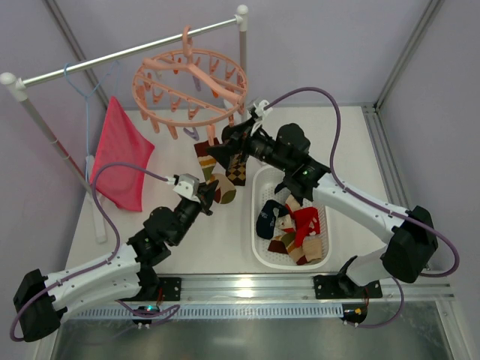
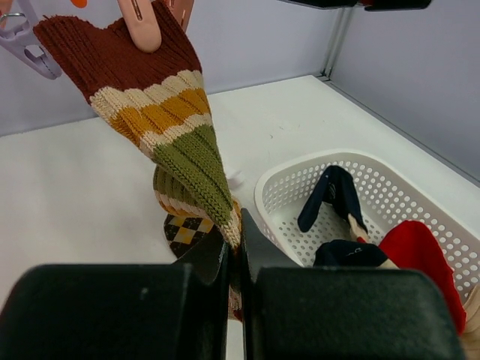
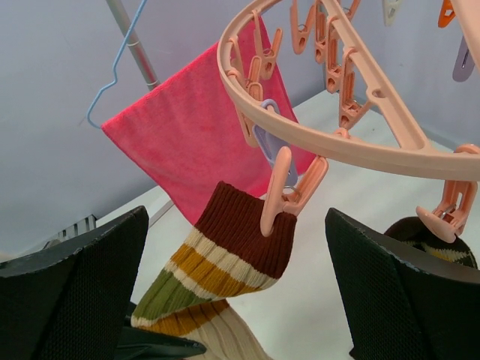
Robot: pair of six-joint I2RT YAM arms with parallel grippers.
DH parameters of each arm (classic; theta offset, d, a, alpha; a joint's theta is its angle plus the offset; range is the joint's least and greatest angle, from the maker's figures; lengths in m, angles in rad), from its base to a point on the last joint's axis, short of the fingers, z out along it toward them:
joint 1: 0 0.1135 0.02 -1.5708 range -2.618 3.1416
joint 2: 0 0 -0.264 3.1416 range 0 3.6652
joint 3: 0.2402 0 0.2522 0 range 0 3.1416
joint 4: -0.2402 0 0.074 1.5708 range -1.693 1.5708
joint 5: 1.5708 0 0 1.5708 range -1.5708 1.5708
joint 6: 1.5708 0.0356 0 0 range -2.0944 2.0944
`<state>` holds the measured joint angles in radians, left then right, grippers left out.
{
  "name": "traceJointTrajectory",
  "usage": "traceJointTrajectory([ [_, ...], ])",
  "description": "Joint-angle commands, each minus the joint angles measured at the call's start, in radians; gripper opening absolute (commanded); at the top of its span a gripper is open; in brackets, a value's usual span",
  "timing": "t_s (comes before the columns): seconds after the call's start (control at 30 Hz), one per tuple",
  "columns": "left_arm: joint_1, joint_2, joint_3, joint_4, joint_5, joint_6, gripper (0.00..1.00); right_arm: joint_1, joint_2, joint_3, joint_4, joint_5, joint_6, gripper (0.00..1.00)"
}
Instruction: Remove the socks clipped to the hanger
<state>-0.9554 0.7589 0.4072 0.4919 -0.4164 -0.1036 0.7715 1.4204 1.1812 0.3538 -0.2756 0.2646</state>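
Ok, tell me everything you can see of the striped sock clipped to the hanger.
The striped sock is ribbed knit: brown cuff, then cream, mustard and olive bands. One salmon peg of the hanger pinches its cuff, and it hangs slanted, pulled taut toward the left gripper, shut on its middle.

Hanger [image 1: 191, 82] hangs off the rail [image 1: 127, 52] over the table's [image 1: 217, 240] back edge, cloth [image 1: 120, 157] to its left. Basket [image 1: 253, 217] sits front-right, socks [image 1: 304, 221] inside.

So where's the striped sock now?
Top view: the striped sock hangs from the pink hanger's near rim, left of the white basket, middle pinched by the left end effector.
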Motion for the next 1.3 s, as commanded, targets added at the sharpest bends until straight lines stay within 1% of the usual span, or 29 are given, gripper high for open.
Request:
traceJointTrajectory([
  [0.0,-0.003,-0.016,0.007,0.013,0.024,-0.013,0.01,0.005,0.043,0.069,-0.004,0.01,0.002,1.0],
  [0.3,-0.003,-0.03,-0.001,0.017,0.037,-0.019,0.0,0.005,0.109,0.13,-0.009,0.039,-0.008,1.0],
  [0.53,-0.003,-0.023,0.002,0.02,0.05,-0.022,0.0,0.005,0.155,0.173,0.02,0.027,-0.005,0.98],
  [0.57,-0.003,-0.02,0.002,0.019,0.051,-0.024,0.0,0.005,0.161,0.184,0.019,0.026,-0.005,0.93],
  [0.63,-0.003,-0.021,0.002,0.02,0.054,-0.024,0.0,0.005,0.179,0.199,0.004,0.024,-0.008,0.87],
  [0.67,-0.003,-0.02,0.002,0.02,0.054,-0.024,0.0,0.005,0.184,0.205,0.004,0.029,-0.005,0.79],
  [0.73,-0.003,-0.021,0.004,0.02,0.056,-0.024,0.0,0.005,0.196,0.213,0.001,0.03,-0.005,0.69],
  [0.77,-0.003,-0.021,0.004,0.02,0.06,-0.025,0.0,0.003,0.201,0.213,0.004,0.035,-0.002,0.52],
  [0.8,-0.003,-0.02,0.004,0.02,0.062,-0.027,0.0,0.006,0.203,0.213,0.004,0.036,-0.001,0.46],
  [0.83,-0.003,-0.02,0.002,0.02,0.062,-0.027,0.0,0.005,0.206,0.215,0.004,0.036,-0.001,0.38],
  [0.87,-0.003,-0.02,0.004,0.019,0.061,-0.025,0.0,0.005,0.209,0.215,0.004,0.039,0.001,0.27],
  [0.9,-0.003,-0.017,0.004,0.02,0.062,-0.027,0.01,0.005,0.209,0.212,0.007,0.044,0.002,0.07],
  [0.93,-0.003,-0.016,0.002,0.019,0.064,-0.027,0.0,0.005,0.209,0.209,0.016,0.046,0.002,0.04],
  [1.27,-0.003,-0.001,0.01,0.019,0.073,-0.028,0.0,0.005,0.195,0.193,0.028,0.059,0.002,0.04],
])
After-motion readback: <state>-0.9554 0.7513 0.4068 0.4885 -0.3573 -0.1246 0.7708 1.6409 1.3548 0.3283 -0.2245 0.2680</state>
